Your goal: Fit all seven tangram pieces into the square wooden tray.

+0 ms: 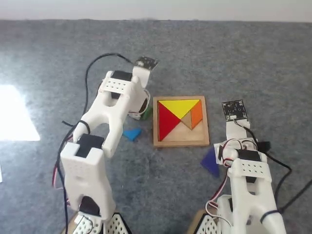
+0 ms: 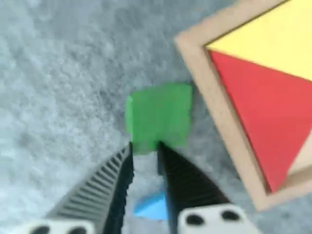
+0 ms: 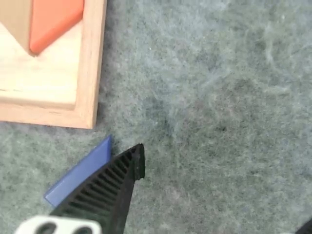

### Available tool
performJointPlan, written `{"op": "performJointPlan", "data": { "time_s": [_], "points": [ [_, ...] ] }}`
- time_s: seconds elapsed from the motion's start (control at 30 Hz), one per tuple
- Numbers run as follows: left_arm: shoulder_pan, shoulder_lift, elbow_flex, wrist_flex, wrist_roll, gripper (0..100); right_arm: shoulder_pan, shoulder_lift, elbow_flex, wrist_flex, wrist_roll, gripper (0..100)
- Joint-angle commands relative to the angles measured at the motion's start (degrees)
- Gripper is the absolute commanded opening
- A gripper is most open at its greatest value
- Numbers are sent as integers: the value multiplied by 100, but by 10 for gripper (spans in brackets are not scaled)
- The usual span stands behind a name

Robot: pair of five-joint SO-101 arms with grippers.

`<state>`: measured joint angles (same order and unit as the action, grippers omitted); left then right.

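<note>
L pincer (image 2: 145, 146) is low over the bench (image 1: 253, 63). Its jaws are open w/ only a narrow gap, tips at the edge of the green square (image 2: 158, 117). The square lies flat just beside the tray (image 1: 180, 142). Tray holds yellow triangle (image 1: 180, 106), red triangle (image 1: 165, 122) & orange piece (image 1: 196, 114). R pincer (image 3: 222, 187) is wide open, one finger by the dark blue piece (image 3: 80, 170). Light blue triangle (image 1: 131, 133) lies near the tray's corner.

From my station I see a grey felt mat (image 1: 234, 58) covering the whole work surface, its fibres fuzzy and mottled up close. A bright patch of light (image 1: 14, 114) lies on the mat at its left edge. A pale strip (image 1: 156, 9) runs along the far side.
</note>
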<state>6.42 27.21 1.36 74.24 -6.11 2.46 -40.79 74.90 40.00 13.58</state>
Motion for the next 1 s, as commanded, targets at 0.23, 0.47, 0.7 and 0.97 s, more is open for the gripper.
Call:
{"op": "performJointPlan", "data": {
  "time_s": [0.23,0.47,0.7,0.97],
  "points": [
    [0,-800,-66,202,-44,115,-40,-145,-26,-92,70,519],
    [0,-607,-453,-132,53,257,-40,-145,-26,-92,70,519],
    [0,325,-989,-114,62,257,-40,-145,-26,-92,70,519],
    [0,914,-1332,-158,62,238,-48,-154,-26,-92,70,519]
  ]
}}
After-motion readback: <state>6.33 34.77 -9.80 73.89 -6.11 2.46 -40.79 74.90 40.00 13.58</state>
